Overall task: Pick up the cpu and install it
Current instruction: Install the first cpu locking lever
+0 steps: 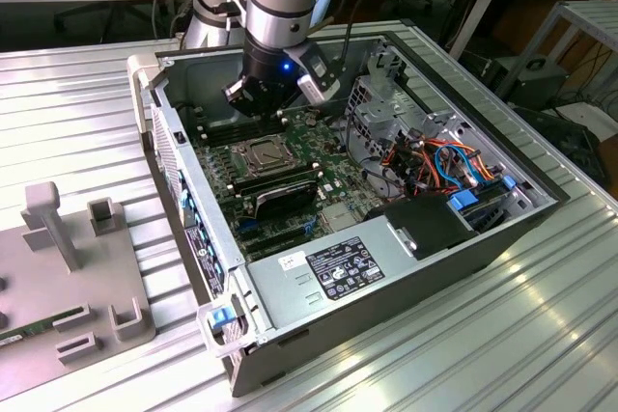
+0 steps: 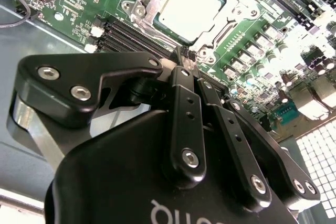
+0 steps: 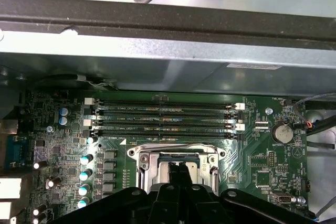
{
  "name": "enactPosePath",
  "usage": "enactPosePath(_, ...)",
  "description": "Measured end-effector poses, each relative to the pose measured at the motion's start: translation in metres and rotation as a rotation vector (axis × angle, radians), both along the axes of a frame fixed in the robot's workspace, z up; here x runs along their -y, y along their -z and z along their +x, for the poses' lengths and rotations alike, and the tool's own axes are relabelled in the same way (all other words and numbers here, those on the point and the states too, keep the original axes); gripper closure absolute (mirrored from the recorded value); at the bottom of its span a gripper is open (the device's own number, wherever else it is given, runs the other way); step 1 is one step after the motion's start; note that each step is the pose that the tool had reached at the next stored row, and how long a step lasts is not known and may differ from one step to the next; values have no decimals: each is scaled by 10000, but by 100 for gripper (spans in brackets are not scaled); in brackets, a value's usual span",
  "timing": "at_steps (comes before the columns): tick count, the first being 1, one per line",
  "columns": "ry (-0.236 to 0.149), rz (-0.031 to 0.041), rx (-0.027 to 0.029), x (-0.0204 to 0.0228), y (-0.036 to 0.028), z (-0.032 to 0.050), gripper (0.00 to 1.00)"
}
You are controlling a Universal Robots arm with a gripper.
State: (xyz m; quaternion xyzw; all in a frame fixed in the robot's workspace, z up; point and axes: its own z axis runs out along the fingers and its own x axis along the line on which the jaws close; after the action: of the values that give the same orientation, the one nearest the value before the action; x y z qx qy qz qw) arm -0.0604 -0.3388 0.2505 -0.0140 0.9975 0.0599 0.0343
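The cpu [image 2: 190, 8], a flat square chip with a dull silver top, lies inside the metal-framed socket [image 1: 259, 153] on the green motherboard [image 1: 323, 132] of the open computer case. My gripper [image 2: 185, 57] hovers just above the socket's edge, close to the chip but apart from it. Its two black fingers [image 2: 182, 93] are pressed together with nothing between them. In the first wrist view the gripper [image 3: 178, 167] covers the middle of the socket [image 3: 210, 158]. In the exterior view the gripper [image 1: 253, 111] hangs low inside the case, over the board's far part.
Long black memory slots [image 3: 163, 119] run beside the socket. The case walls [image 1: 183, 171] ring the board. A power supply [image 1: 338, 267] and a drive cage with coloured cables [image 1: 444, 166] sit at the exterior view's right. A grey fixture [image 1: 68, 277] stands on the table at its left.
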Motion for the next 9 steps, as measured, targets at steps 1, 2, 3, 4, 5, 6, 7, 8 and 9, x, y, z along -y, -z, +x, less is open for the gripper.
enactPosePath(1, 0, 0, 1, 0, 0, 0, 89)
enactPosePath(2, 0, -1, -1, 0, -1, 0, 89)
enactPosePath(3, 0, -2, -1, 0, -1, 0, 89)
enactPosePath(4, 1, -2, -1, 0, -2, 0, 89)
enactPosePath(5, 0, -8, -1, 0, -3, 0, 89)
enactPosePath(6, 1, -35, -3, 0, -7, -1, 89)
enactPosePath(7, 1, -87, -2, 0, -8, 0, 89)
enactPosePath(8, 0, -105, -2, 1, -8, 0, 89)
enactPosePath(9, 0, -121, -3, 2, -9, 0, 89)
